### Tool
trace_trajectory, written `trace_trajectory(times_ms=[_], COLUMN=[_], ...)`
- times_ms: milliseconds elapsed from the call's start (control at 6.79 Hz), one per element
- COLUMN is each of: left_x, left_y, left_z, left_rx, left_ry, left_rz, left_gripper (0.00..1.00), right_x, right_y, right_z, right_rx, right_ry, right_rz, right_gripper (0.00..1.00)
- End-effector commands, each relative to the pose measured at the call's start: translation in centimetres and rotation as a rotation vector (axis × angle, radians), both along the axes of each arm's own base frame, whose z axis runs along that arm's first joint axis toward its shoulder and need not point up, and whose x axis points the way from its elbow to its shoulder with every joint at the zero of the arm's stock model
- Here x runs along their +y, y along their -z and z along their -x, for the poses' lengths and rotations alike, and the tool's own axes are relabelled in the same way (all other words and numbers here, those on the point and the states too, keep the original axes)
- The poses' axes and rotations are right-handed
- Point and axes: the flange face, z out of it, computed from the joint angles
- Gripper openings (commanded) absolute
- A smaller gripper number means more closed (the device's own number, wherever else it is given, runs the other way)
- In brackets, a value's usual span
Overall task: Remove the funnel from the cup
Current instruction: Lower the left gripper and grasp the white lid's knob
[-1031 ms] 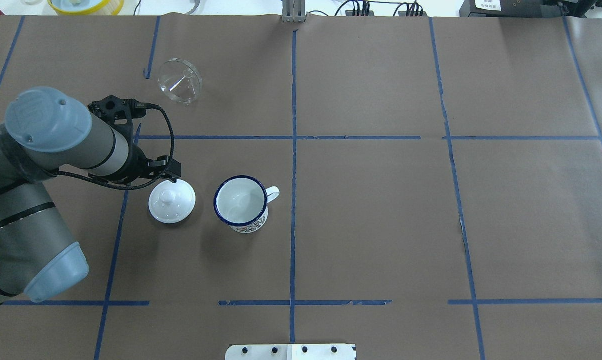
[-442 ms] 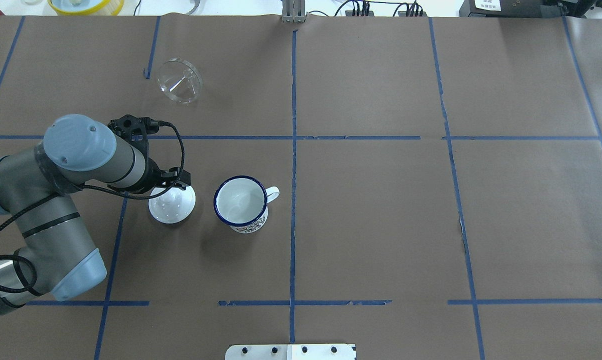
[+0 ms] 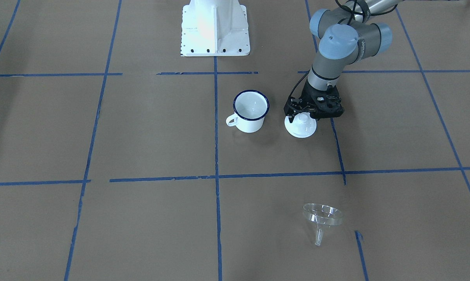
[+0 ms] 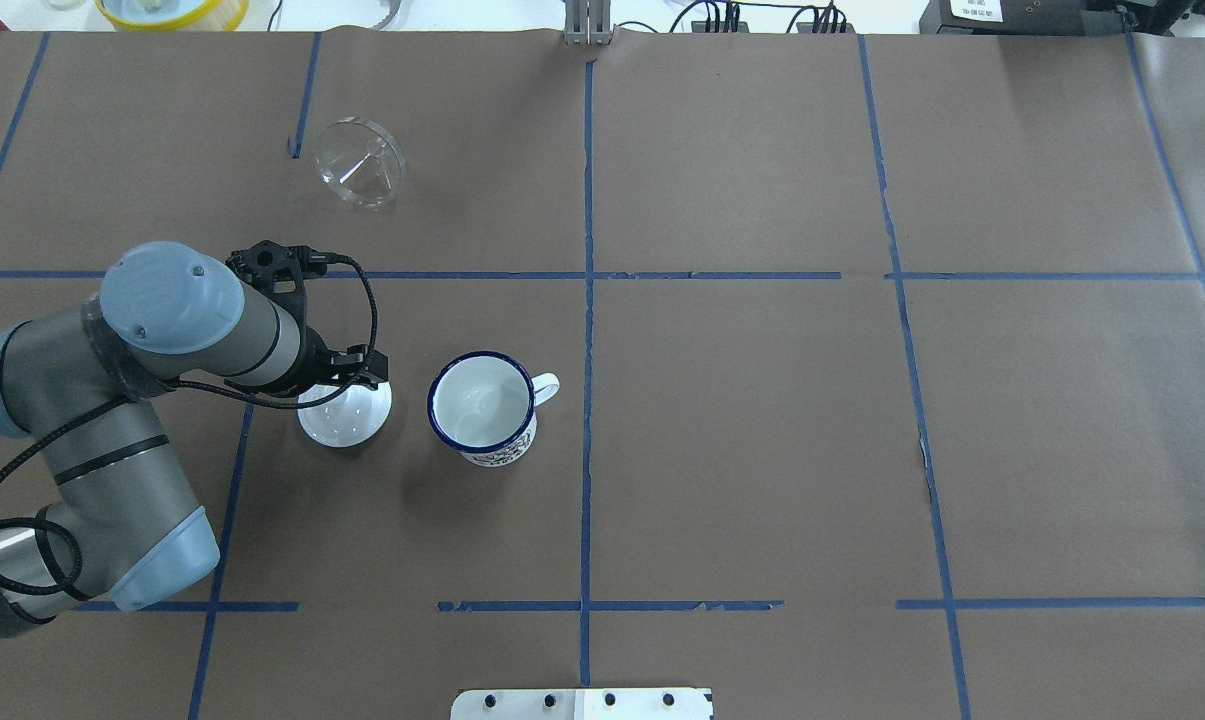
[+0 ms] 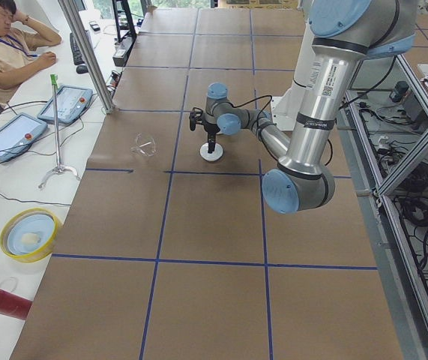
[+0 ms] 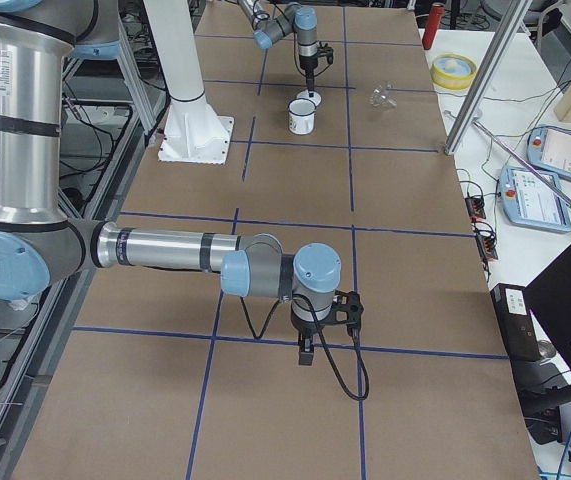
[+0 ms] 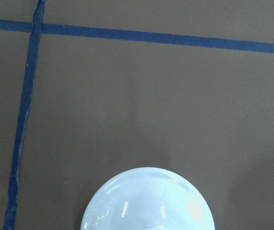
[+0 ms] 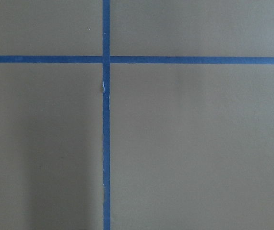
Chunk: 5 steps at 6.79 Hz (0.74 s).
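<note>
Funnel (image 4: 360,165): out of the cup and lying tipped over on the brown table (image 4: 762,450), in the far-left part of the overhead view. Nothing touches it. Its spout seems to point away from the robot, so its long axis runs roughly front to back.
Left gripper (image 3: 301,115): hangs low directly over the white lid, at its knob. You cannot tell from these views whether its jaws are parted or closed, and nothing shows as carried in it.
Lid (image 4: 345,415): flat on the table, just to the left of the cup and apart from it. It is what your left gripper is reaching for.
Cup (image 4: 482,405): upright with nothing inside, its handle turned to the overhead view's right. It stands well apart from the funnel.
Right gripper (image 6: 306,356): far off at the robot's right end, pointing down near a crossing of blue tape. You cannot tell whether it is parted or closed.
Key relation: from the left gripper the funnel lies ahead, away from the robot and past the blue tape line. The left arm is by far the nearer one, should you want the funnel handled.
Progress: judging by how things lie, funnel and cup are separate, but you are still at work, with the left gripper at the lid's knob.
</note>
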Motion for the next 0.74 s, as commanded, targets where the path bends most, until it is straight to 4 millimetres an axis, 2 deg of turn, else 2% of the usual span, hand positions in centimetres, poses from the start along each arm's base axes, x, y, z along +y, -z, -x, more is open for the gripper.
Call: trace_trajectory(times_ms=[0, 147, 442, 589], left_x=[0.1, 0.2, 0.3, 0.6], left_y=[0.2, 0.3, 0.9, 2.8], left_z=[0.0, 0.1, 0.4, 1.9], left_rx=[0.002, 0.002, 0.007, 0.021], left_ry=[0.000, 0.000, -0.001, 0.007], left_rz=[-0.002, -0.002, -0.006, -0.017], left_gripper=[0.09, 0.00, 0.00, 0.00], right_x=[0.0, 0.0, 0.0, 0.0], right_y=[0.0, 0.0, 0.0, 0.0], right_z=[0.0, 0.0, 0.0, 0.0], right_rx=[0.000, 0.000, 0.000, 0.000], right_ry=[0.000, 0.000, 0.000, 0.000], right_rz=[0.000, 0.000, 0.000, 0.000], right_gripper=[1.00, 1.00, 1.00, 1.00])
